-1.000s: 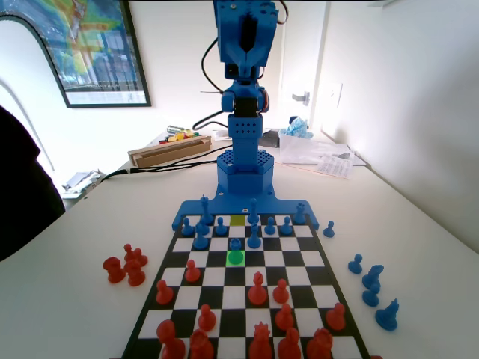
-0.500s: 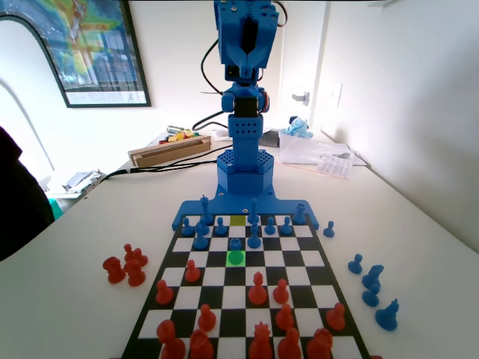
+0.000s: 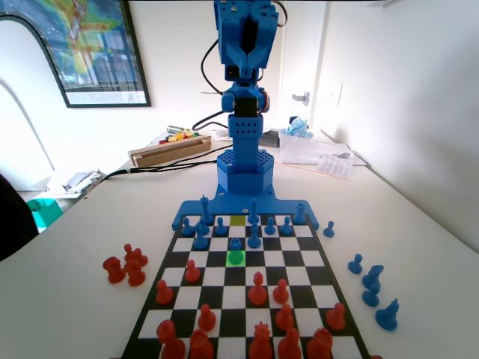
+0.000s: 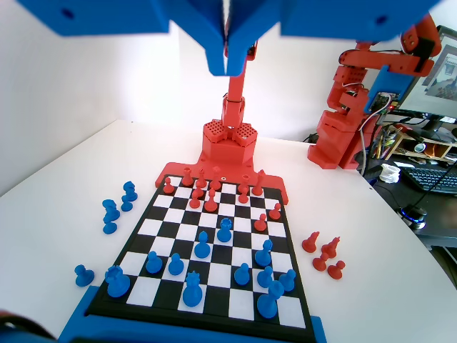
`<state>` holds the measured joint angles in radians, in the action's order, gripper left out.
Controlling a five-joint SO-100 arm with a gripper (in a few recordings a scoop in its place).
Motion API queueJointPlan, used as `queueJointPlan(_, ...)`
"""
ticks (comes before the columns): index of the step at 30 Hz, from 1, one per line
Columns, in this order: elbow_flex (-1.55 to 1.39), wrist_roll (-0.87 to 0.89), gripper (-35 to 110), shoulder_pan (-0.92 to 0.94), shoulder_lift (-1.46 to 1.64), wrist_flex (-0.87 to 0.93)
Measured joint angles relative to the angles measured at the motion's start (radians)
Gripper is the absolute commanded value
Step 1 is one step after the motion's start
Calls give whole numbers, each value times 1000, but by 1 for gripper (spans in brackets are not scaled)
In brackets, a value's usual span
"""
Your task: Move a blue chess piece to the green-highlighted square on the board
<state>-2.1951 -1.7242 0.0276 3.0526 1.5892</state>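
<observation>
Around your board, a cluster of red pieces (image 3: 126,265) lay on the white table (image 3: 67,299) at the left of the fixed view, and a group of captured blue pieces (image 3: 372,288) sat on the right, with one lone blue pawn (image 3: 328,229) off the board's far right corner. Behind, you had a framed poster (image 3: 82,48) on the wall, a wooden box (image 3: 168,152) with black cables beside it, and loose papers (image 3: 318,155) near a small blue toy (image 3: 298,128). In the wrist view, a keyboard (image 4: 437,180) and cluttered desk stood at the right edge.
</observation>
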Motion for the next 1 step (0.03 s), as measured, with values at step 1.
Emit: queueJointPlan(1, 0, 0, 1, 0, 0, 0)
